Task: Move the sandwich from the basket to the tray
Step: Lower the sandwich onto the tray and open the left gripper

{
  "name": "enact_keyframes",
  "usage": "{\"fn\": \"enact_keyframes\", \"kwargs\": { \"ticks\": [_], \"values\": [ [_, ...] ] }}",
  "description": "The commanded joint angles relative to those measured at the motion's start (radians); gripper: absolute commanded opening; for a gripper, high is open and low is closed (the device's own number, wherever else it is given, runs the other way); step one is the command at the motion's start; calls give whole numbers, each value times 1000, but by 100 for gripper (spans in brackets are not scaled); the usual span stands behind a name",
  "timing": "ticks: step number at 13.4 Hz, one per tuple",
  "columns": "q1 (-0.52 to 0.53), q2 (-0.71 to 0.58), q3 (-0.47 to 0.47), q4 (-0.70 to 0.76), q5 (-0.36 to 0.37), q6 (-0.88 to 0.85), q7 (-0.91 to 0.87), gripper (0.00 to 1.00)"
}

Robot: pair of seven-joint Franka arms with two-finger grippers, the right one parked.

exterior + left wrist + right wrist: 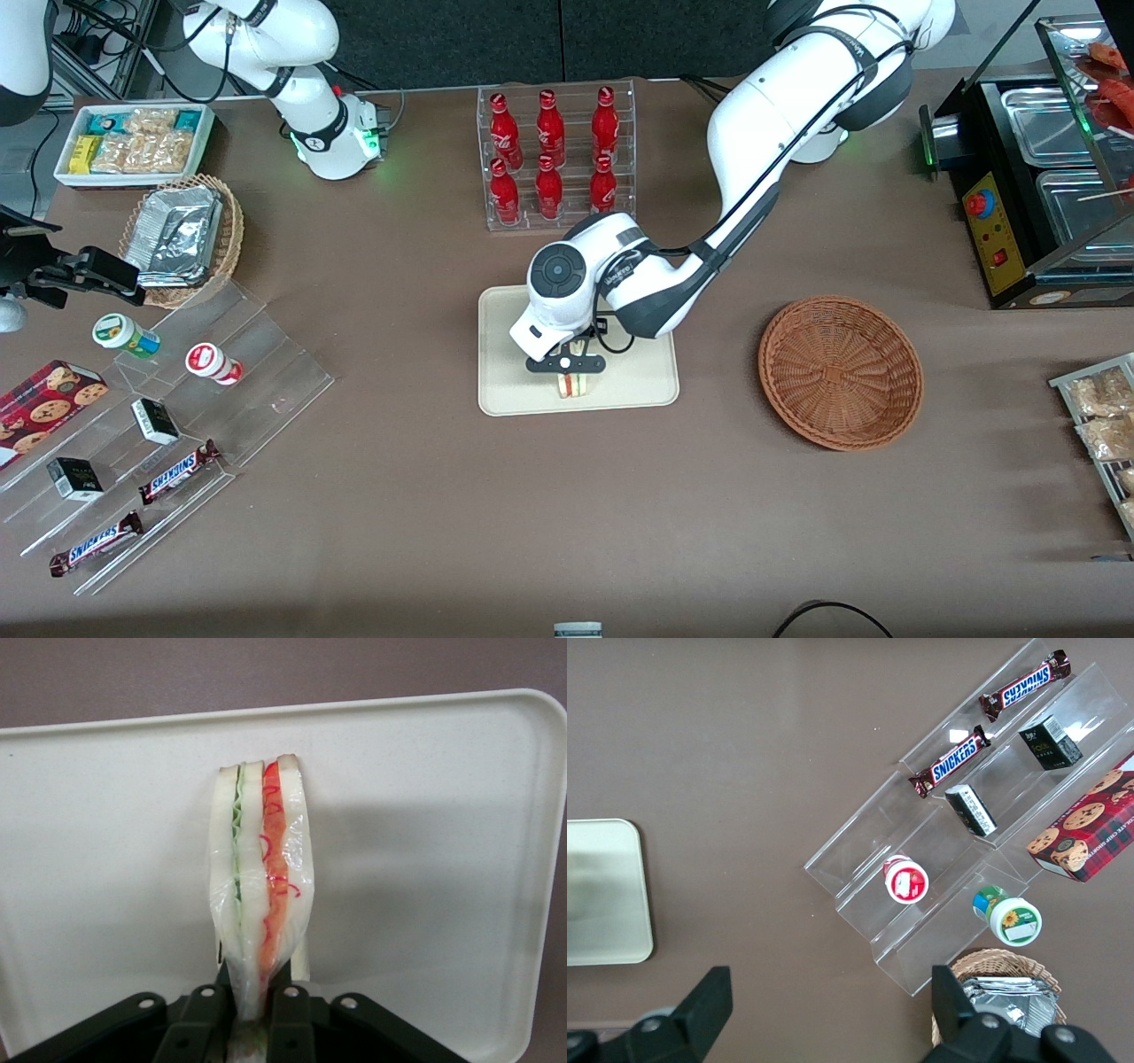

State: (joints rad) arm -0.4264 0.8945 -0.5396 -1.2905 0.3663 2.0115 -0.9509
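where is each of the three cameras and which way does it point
Front view: high in front of the table, looking down on it; shows both arms, the gripper shut on the sandwich over the tray, and the empty basket.
Left wrist view: on the working arm's wrist, looking along its fingers at the sandwich and tray.
Right wrist view: on the parked arm's wrist, looking down at the acrylic snack rack; its own fingers show.
Shared: all three catch the tray.
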Motion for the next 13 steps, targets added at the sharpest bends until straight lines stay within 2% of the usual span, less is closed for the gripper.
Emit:
{"fn": "enact_keyframes", "kwargs": {
  "ticks": [1,8,11,13],
  "values": [
    [-17,-3,12,-4,20,21,-11,100],
    [9,-95,10,20,6,-54,1,100],
    [52,-175,10,19,6,-170,47,100],
    [119,-213,3,10,-3,-201,82,100]
  ]
}}
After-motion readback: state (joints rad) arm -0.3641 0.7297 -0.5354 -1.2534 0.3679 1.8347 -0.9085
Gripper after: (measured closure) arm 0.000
